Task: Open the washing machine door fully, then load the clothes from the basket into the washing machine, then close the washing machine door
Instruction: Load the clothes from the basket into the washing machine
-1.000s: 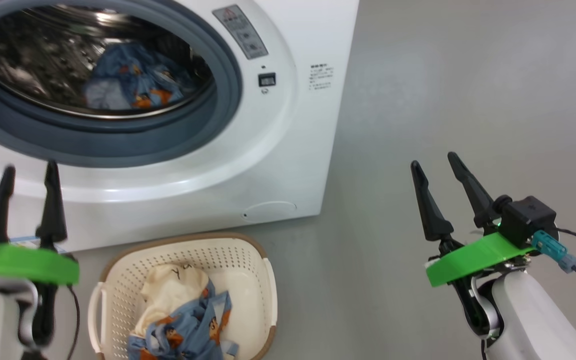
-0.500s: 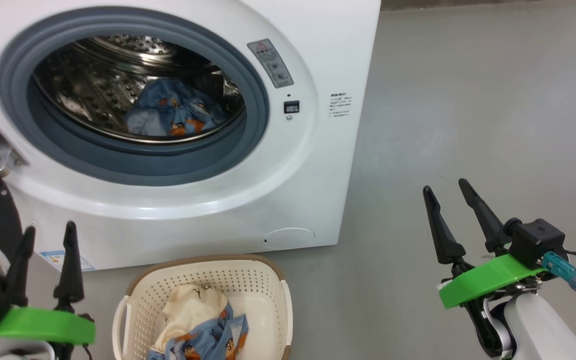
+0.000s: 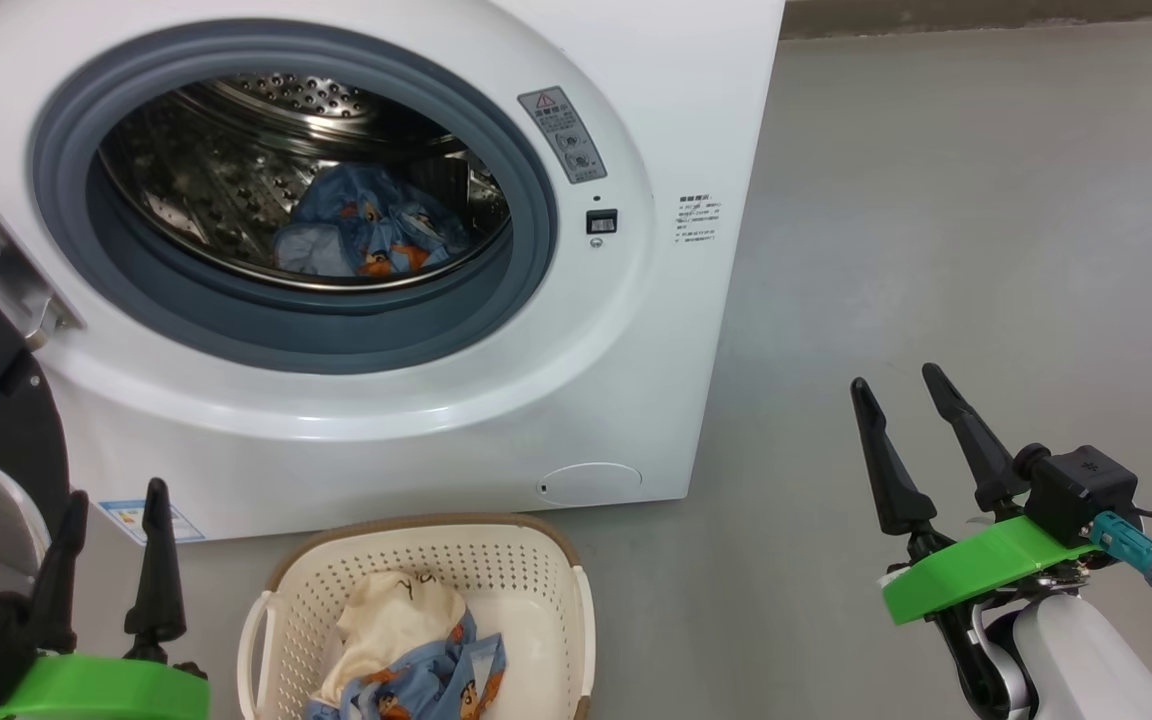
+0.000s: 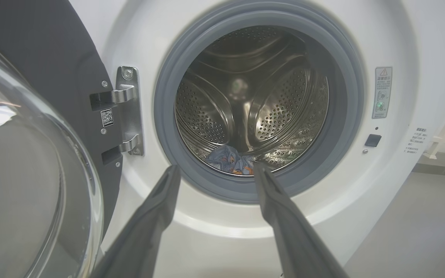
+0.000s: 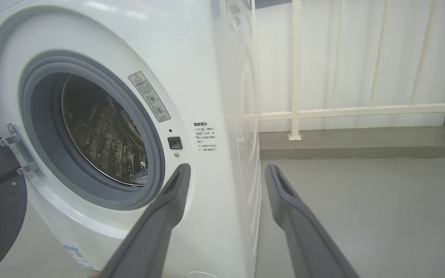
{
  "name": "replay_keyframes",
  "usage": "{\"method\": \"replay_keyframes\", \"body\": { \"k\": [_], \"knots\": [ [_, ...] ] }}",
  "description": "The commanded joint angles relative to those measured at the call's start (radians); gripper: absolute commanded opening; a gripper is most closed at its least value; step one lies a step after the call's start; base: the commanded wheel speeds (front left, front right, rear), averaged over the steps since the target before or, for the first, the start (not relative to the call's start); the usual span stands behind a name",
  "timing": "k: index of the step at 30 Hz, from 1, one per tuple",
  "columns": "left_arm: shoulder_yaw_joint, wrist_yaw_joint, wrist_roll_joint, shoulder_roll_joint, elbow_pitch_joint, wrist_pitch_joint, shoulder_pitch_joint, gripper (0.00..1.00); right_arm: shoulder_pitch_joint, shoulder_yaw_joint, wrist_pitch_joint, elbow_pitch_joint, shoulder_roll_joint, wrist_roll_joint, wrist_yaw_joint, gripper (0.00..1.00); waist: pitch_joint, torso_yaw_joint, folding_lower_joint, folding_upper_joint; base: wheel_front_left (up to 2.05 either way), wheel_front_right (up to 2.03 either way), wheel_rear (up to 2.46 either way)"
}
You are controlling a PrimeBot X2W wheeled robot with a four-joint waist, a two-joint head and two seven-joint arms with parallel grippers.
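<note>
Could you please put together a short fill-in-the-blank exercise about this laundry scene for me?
1. The washing machine door stands ____, swung to the left of the opening.
2. Inside the washing machine, a blue printed garment lies in the steel ____.
3. The cream garment lies in the perforated plastic ____ in front of the machine.
4. The left pincer and the right pincer are both open and hold ____.
Missing words: open; drum; basket; nothing.

Smooth grey floor (image 3: 936,250) carries big white front-loading washing machine (image 3: 626,340); small cream perforated plastic basket (image 3: 536,600) stands just before it.
</note>
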Motion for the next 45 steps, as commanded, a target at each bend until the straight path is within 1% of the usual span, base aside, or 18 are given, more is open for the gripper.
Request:
{"method": "replay_keyframes", "body": {
  "k": [1, 18, 28, 32, 38, 43, 45],
  "knots": [
    [0.042, 0.007, 0.004, 0.022, -0.033, -0.006, -0.011, 1.0, -0.004, 0.017, -0.008, -0.025, -0.009, 0.003, 0.007, 1.0, -0.002, -0.001, 0.0, 0.0, 0.0, 0.0, 0.0],
    [0.047, 0.004, 0.011, 0.012, -0.036, -0.006, -0.014, 1.0, -0.01, 0.023, -0.008, -0.021, -0.011, -0.003, 0.007, 1.0, 0.006, -0.007, 0.0, 0.0, 0.0, 0.0, 0.0],
    [0.037, 0.002, 0.008, 0.01, -0.015, 0.001, -0.019, 1.0, -0.016, 0.025, -0.008, -0.017, -0.007, -0.006, 0.007, 1.0, 0.023, -0.013, 0.0, 0.0, 0.0, 0.0, 0.0],
    [0.018, -0.001, -0.007, 0.012, 0.016, 0.019, -0.031, 1.0, -0.022, 0.023, -0.008, -0.015, -0.001, -0.011, 0.007, 1.0, 0.055, -0.017, 0.0, 0.0, 0.0, 0.0, 0.0],
    [-0.03, -0.006, -0.03, 0.035, 0.092, 0.033, -0.076, 1.0, -0.041, 0.019, -0.008, -0.022, 0.027, -0.033, 0.007, 1.0, 0.133, -0.025, 0.0, 0.0, 0.0, 0.0, 0.0],
    [-0.072, -0.008, -0.054, 0.065, 0.16, 0.032, -0.12, 1.0, -0.063, 0.01, -0.008, -0.031, 0.054, -0.057, 0.007, 1.0, 0.207, -0.038, 0.0, 0.0, 0.0, 0.0, 0.0],
    [-0.109, -0.009, -0.079, 0.088, 0.193, 0.027, -0.148, 1.0, -0.078, 0.007, -0.008, -0.037, 0.069, -0.07, 0.007, 1.0, 0.251, -0.048, 0.0, 0.0, 0.0, 0.0, 0.0]
  ]
}}
